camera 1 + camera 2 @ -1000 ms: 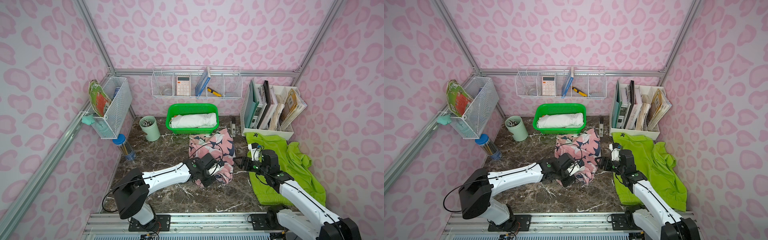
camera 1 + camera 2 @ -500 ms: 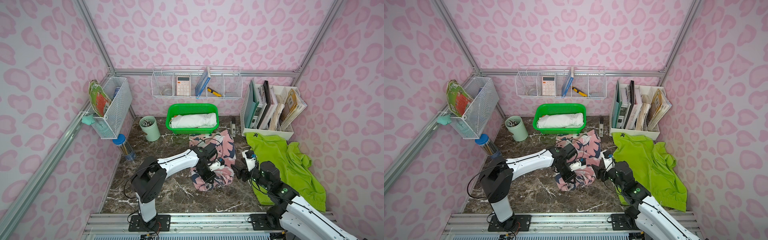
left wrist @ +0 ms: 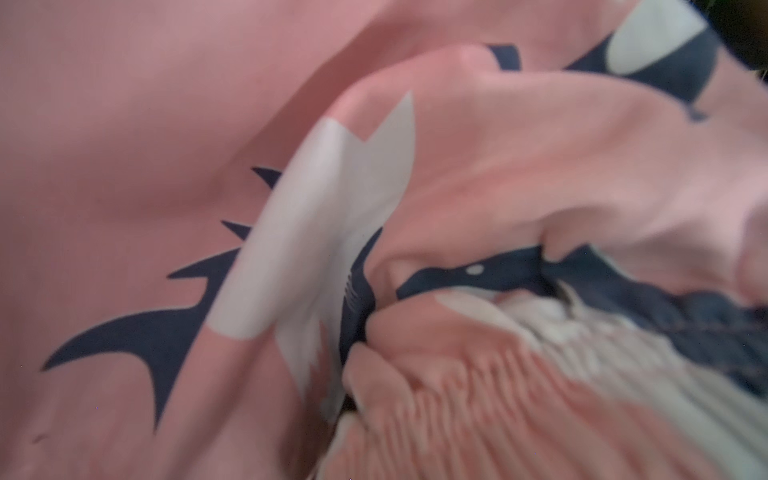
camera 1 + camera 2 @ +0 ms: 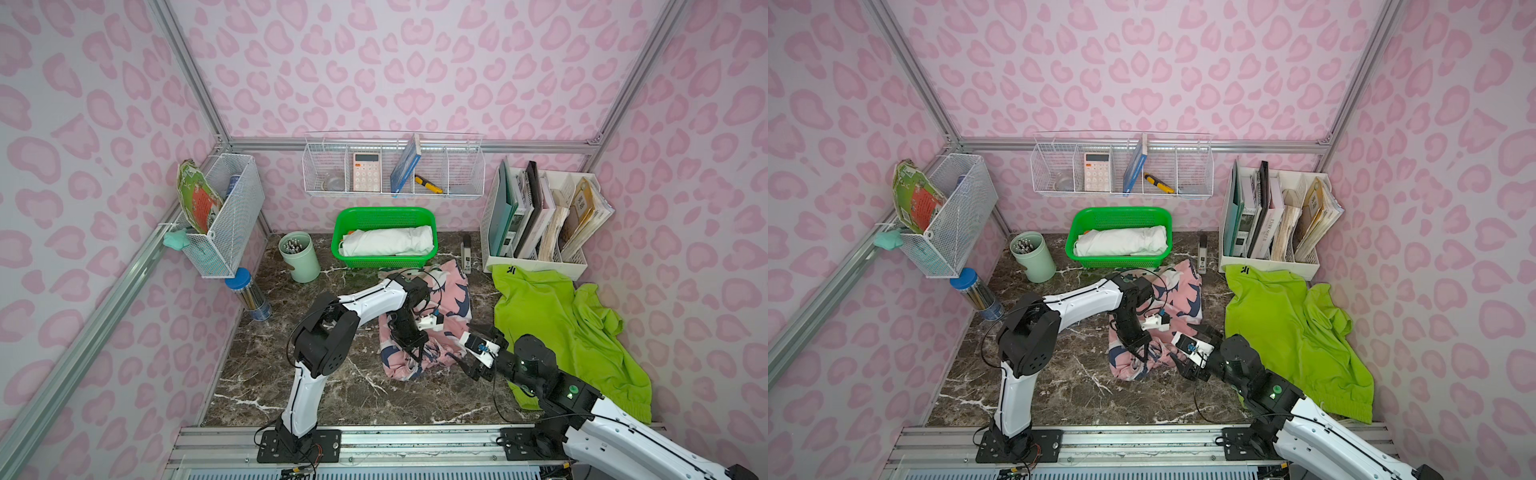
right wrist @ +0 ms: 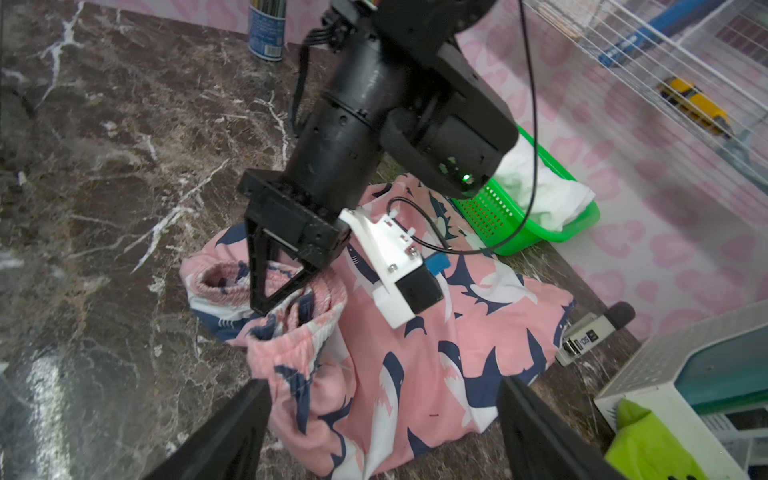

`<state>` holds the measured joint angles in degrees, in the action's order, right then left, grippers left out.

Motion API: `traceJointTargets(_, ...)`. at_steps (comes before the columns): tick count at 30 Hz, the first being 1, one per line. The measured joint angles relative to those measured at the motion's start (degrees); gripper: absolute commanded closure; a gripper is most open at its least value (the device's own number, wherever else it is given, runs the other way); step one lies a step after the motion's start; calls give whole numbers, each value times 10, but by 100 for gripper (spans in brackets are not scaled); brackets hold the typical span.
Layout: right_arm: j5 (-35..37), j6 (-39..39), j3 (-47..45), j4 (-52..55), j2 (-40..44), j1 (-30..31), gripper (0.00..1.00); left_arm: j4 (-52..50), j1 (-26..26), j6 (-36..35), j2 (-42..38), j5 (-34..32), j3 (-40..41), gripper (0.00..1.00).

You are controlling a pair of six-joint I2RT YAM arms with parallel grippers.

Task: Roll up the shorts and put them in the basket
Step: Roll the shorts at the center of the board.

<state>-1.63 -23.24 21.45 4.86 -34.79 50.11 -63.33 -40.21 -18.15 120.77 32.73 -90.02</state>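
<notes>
The pink shark-print shorts lie mid-table, their near end bunched into a rumpled hump. My left gripper points down into that hump, shut on the gathered elastic waistband. The left wrist view shows only pink cloth pressed close, hiding the fingers. My right gripper is open, its two fingers above the near right edge of the pink shorts without gripping them. In both top views it is held well up beside the hump. The lime green shorts lie spread at the right, partly under my right arm.
A green basket holding rolled white cloth stands behind the pink shorts. A mint pen cup and a blue-lidded canister stand at the left. A white file rack and a small grey gadget are at the back right.
My left arm has swung its elbow in toward its base while keeping hold, and the shorts' near end has bunched up. My right gripper came off the green shorts toward the pink pair and opened wider.
</notes>
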Motion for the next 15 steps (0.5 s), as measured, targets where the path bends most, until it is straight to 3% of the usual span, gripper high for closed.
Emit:
traceJointTargets(8,42,-124,-20,10,-98,88,10,-55,10,-18,62,13,-56,100)
traceJointTargets(15,80,-209,-39,-37,-116,137,11,-84,30,-31,82,28,-87,100)
